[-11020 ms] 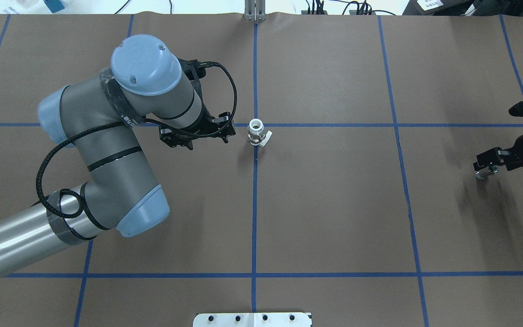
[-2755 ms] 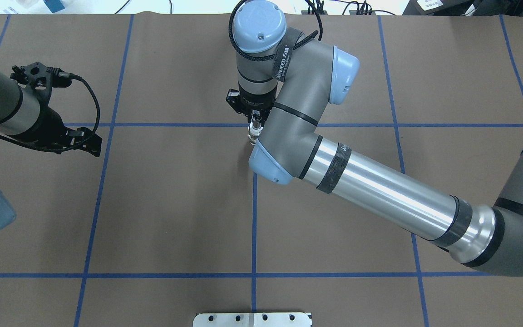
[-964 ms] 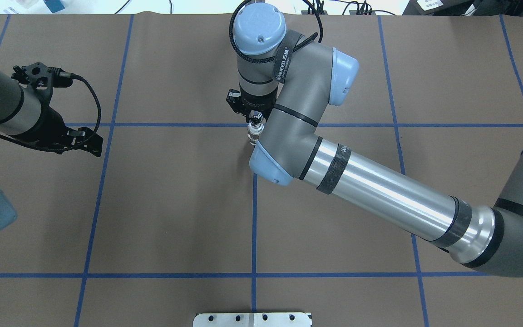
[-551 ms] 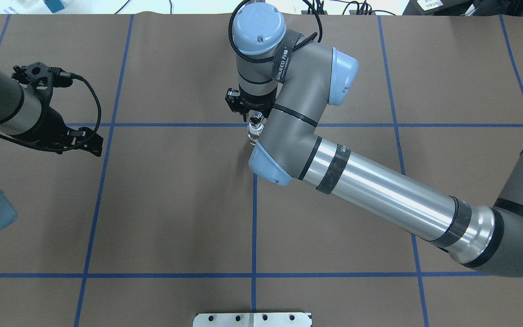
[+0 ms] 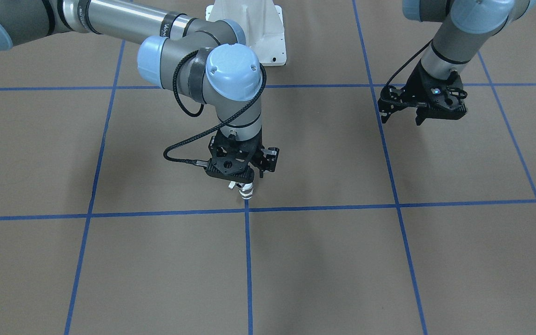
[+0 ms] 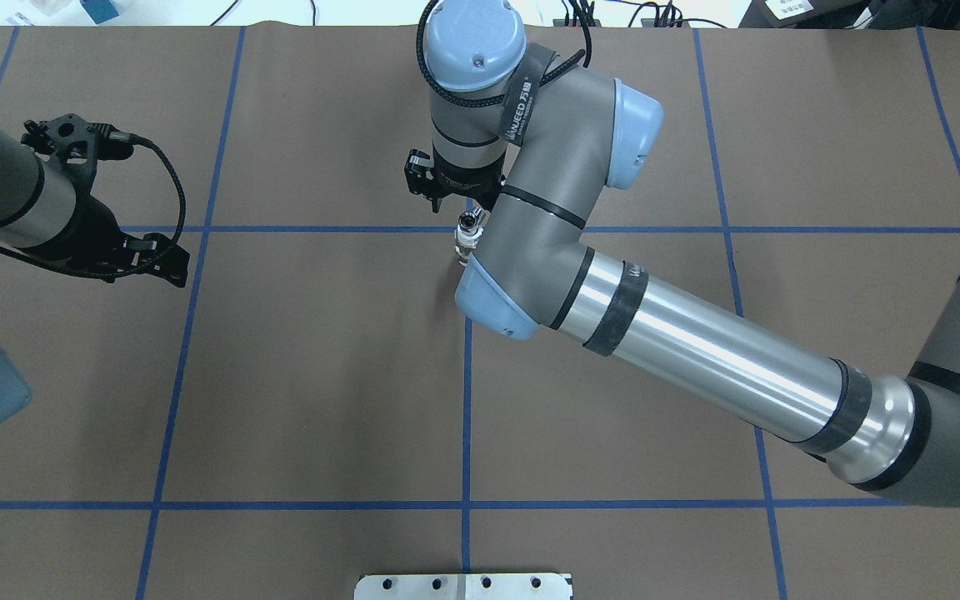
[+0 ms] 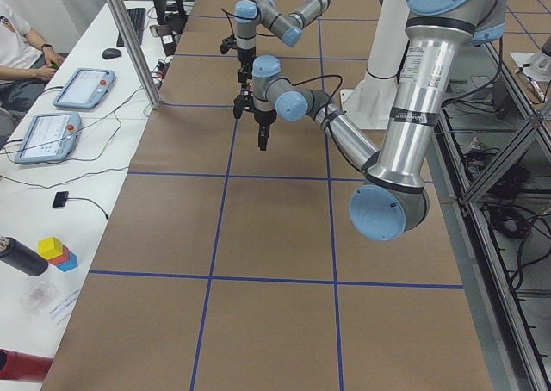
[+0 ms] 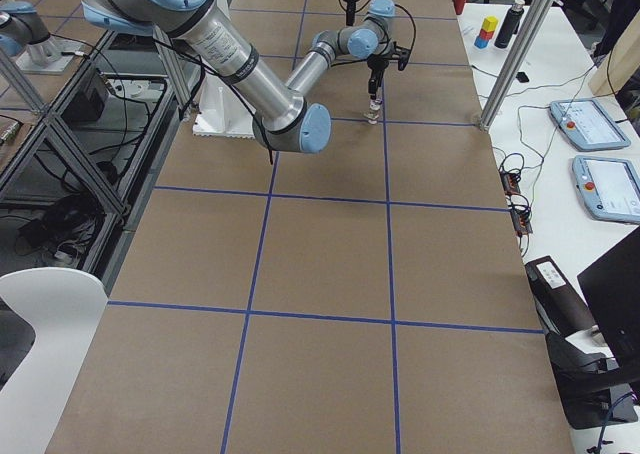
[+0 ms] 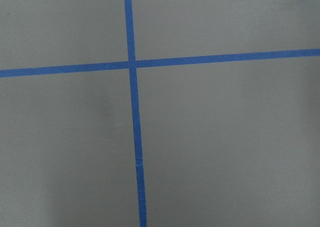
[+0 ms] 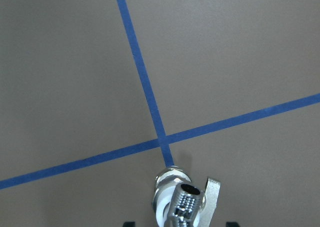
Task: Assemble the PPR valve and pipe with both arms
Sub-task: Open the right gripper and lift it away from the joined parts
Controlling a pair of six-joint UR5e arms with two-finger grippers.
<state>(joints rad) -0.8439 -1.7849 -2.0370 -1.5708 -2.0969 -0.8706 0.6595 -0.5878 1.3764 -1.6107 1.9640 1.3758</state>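
Note:
The PPR valve (image 6: 465, 248) stands upright on the brown table at the blue tape crossing, its whitish lever (image 10: 212, 192) at its side. The chrome pipe (image 6: 469, 221) sits on the valve's top end; the right wrist view shows it from above (image 10: 184, 203). My right gripper (image 6: 449, 198) hangs just above and beyond the pipe, open, with its black fingertips (image 10: 129, 223) wide apart on either side and nothing held. In the front view the valve (image 5: 247, 190) shows under that gripper (image 5: 244, 179). My left gripper (image 6: 159, 260) is open and empty, far to the left.
Blue tape lines (image 6: 467, 392) divide the brown table into squares. A white mounting plate (image 6: 463, 586) lies at the near edge. The right arm's forearm (image 6: 697, 350) stretches across the right half. The left wrist view shows only bare table and a tape crossing (image 9: 132, 64).
Eleven seconds ago the left gripper was beside the bare valve and the right gripper was at the right edge. Now the pipe sits on the valve. Over the last second the right gripper drew back from it.

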